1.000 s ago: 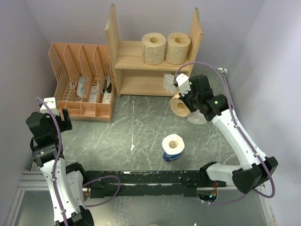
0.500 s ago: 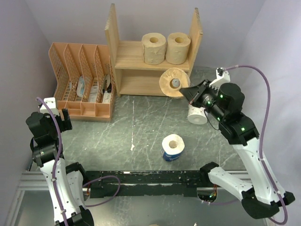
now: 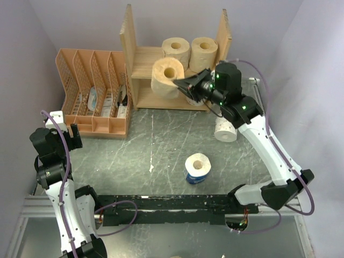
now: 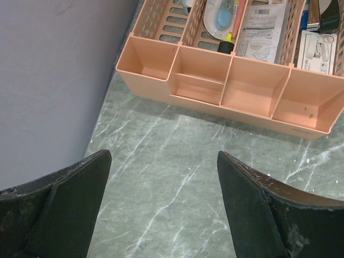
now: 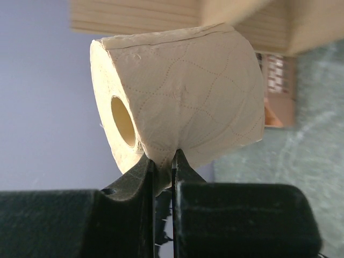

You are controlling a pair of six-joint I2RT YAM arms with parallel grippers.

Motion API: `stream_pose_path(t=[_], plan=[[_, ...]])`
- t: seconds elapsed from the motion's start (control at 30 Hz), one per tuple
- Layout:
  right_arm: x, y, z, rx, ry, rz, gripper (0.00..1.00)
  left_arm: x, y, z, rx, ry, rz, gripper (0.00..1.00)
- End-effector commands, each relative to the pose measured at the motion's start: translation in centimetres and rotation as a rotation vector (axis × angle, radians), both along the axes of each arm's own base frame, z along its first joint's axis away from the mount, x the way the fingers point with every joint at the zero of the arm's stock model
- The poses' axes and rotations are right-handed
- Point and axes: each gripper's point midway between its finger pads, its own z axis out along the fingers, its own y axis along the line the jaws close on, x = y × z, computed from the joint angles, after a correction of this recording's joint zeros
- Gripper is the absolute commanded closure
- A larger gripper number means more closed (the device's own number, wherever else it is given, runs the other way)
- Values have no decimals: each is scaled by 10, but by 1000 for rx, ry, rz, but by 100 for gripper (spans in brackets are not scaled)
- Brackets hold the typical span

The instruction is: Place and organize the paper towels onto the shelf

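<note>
My right gripper (image 3: 184, 84) is shut on a tan paper towel roll (image 3: 167, 78) and holds it in the air in front of the left part of the wooden shelf (image 3: 141, 70), about level with its upper tier. In the right wrist view the fingers (image 5: 145, 172) pinch the roll's (image 5: 183, 102) paper, and its core faces left. Two tan rolls (image 3: 176, 52) (image 3: 204, 52) stand on the upper tier. A white roll (image 3: 226, 130) lies on the table to the right. A blue-wrapped roll (image 3: 197, 167) stands mid-table. My left gripper (image 3: 55, 128) (image 4: 164, 161) is open and empty above the table.
An orange lattice organizer (image 3: 91, 91) (image 4: 231, 91) holding papers and small items stands left of the shelf. Grey walls close in on the left, back and right. A black rail (image 3: 172, 207) runs along the near edge between the arm bases.
My right gripper has lifted the tan roll from the table right of the shelf and carried it up and left, in front of the shelf. The left arm has not moved.
</note>
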Motion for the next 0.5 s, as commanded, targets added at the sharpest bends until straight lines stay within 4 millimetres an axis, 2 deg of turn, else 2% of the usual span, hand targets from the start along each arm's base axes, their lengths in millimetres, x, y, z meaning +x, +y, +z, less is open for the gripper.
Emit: stream_pose_path(t=[0.0,0.13,0.3,0.47], plan=[[12,23,79,150,-167,43,100,-1,10,10,9,-25,53,8],[31,44,95,175,-197,82,100,-2,14,10,9,-24,68,8],[64,63,98,181,-222,70,100,-4,16,10,8,-22,80,8],[101,70,82,142,-218,-4,100,-7,17,12,16,-37,84,8]])
